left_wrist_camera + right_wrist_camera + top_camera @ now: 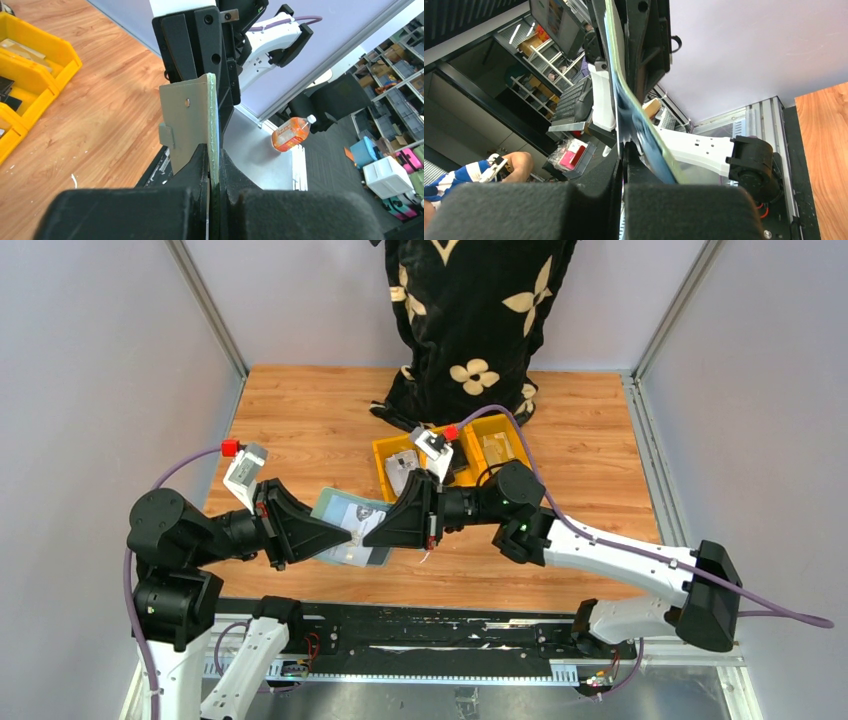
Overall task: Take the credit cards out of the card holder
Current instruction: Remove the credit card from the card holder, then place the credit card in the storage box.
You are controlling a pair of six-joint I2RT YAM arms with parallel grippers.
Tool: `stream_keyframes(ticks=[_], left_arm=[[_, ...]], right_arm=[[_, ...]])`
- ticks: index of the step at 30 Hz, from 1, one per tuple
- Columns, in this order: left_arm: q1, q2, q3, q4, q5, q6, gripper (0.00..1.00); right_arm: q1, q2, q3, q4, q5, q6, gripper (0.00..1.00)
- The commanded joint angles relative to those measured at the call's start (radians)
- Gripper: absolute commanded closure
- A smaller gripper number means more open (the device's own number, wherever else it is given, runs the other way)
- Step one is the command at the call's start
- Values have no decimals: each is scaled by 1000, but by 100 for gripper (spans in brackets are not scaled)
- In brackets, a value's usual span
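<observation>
The pale teal card holder (350, 523) hangs in the air between my two arms, above the front middle of the wooden table. My left gripper (338, 532) is shut on its left end. In the left wrist view the holder (187, 120) stands edge-on, its small tab to the left, clamped in my left gripper (214, 152). My right gripper (378, 528) meets it from the right, shut on a thin white credit card (617, 117) edge. In the right wrist view the holder (644, 132) bends away just right of the right gripper (623, 147).
Two yellow bins (450, 455) with small items stand on the table behind the grippers, seen also in the left wrist view as yellow bins (30, 55). A black cloth with cream flowers (470, 320) hangs at the back. The table's front edge and a black rail lie just below the holder.
</observation>
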Motion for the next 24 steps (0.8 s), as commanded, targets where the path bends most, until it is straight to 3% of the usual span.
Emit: stream_keyframes(ticks=[1, 8, 15, 19, 24], left_arm=[[-3, 15, 52, -25, 13, 50, 100], [-3, 40, 102, -98, -32, 143, 100], [-3, 70, 187, -263, -139, 345, 100], [-3, 60, 210, -333, -253, 479, 100], [-3, 34, 201, -356, -256, 536, 100]], right_arm=[[-22, -74, -71, -24, 9, -29, 100], [-96, -212, -162, -142, -6, -79, 100], [-281, -333, -139, -494, -44, -223, 100], [-413, -286, -72, -720, 2, -330, 100], [-464, -101, 74, -927, 110, -499, 100]])
